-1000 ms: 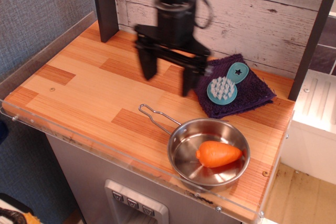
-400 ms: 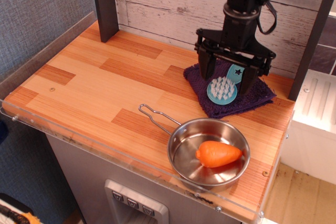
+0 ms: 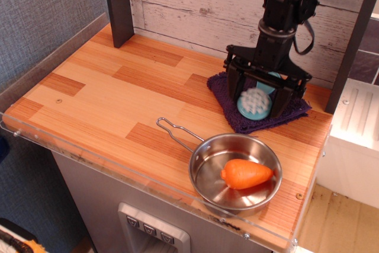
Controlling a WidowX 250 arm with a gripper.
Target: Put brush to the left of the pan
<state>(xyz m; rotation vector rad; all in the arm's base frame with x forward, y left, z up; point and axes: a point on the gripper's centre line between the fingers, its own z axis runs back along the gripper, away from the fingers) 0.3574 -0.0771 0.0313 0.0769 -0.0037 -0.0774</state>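
A black robot claw (image 3: 256, 100) reaches down over the far right corner of a wooden worktop (image 3: 112, 99) made of glossy orange and tan planks. Its two dark fingers stand spread, one either side of a small teal plastic brush (image 3: 254, 103) with a round head of white bristles; whether they touch it I cannot tell. The brush lies on a rumpled purple towel (image 3: 234, 114), soft and fuzzy, close to the worktop's back edge. Nearer the front right corner sits a round, shiny steel pan (image 3: 207, 170), its thin looped wire handle pointing back and left. A smooth orange carrot (image 3: 246, 174) lies inside it. To the left of the pan stretches a broad open run of bare wood. A clear plastic lip edges the front, and whitewashed boards rise behind.
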